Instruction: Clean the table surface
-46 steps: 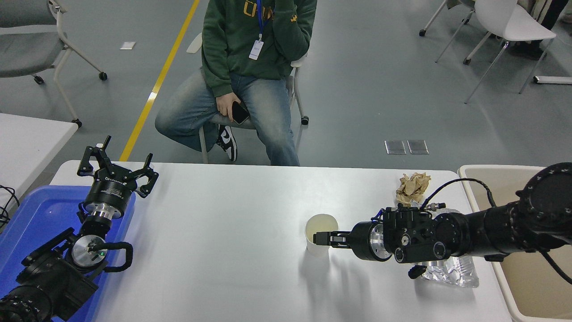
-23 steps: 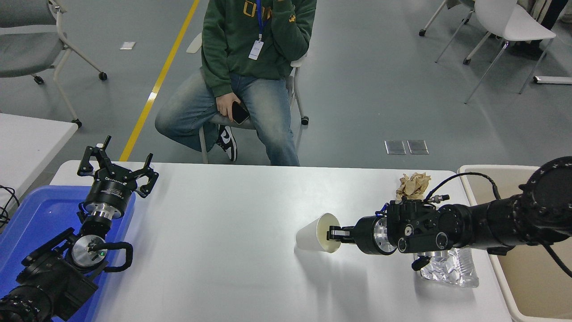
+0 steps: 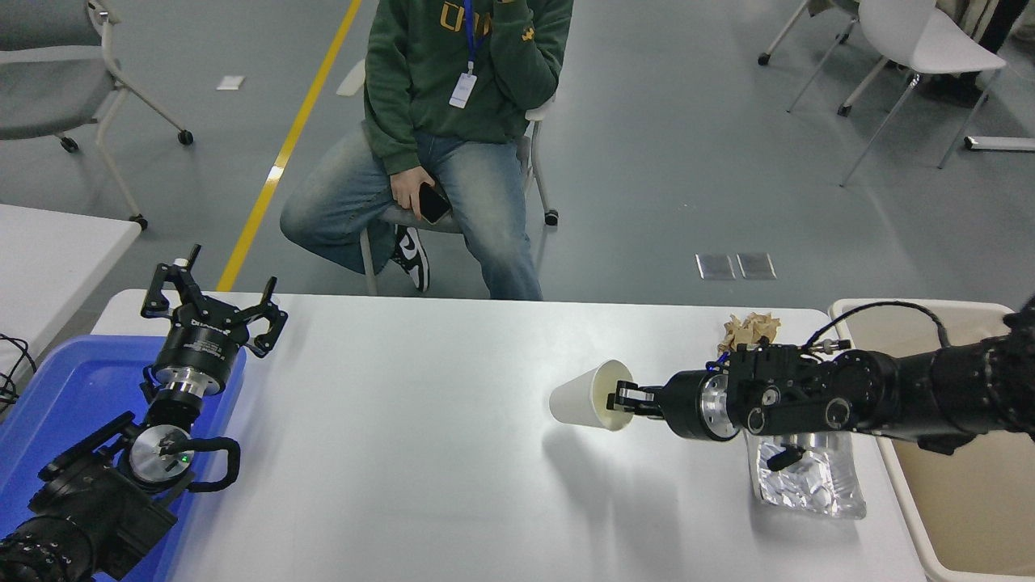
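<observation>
Table surface (image 3: 420, 453): the wide white tabletop fills the lower half of my view. Most of it is bare, and the litter sits toward its right end.
Beige bin (image 3: 954, 517): just off the table's right edge, open-topped. I judge it the natural drop point for the cup.
Blue tray (image 3: 57, 396): at the table's left end, under the parked arm.
Left gripper (image 3: 212, 311): parked at the lower left over the tray, fingers spread apart, holding nothing.
Right gripper (image 3: 627, 398): reaching in from the right, pinched on the rim of the paper cup, one finger inside the mouth.
Paper cup (image 3: 586, 396): white, tipped on its side with the mouth toward the gripper. Its shadow lies apart from it on the table, so I read it as lifted clear.
Silver foil wrapper (image 3: 808, 481): crumpled, lying flat under the right forearm.
Brown paper wad (image 3: 748, 327): near the far right edge, partly hidden behind the wrist.
How I'd run this step: keep the pinch light enough not to buckle the thin rim, swing right at this height over the wrapper without snagging it, and release only once the cup is well over the bin.
</observation>
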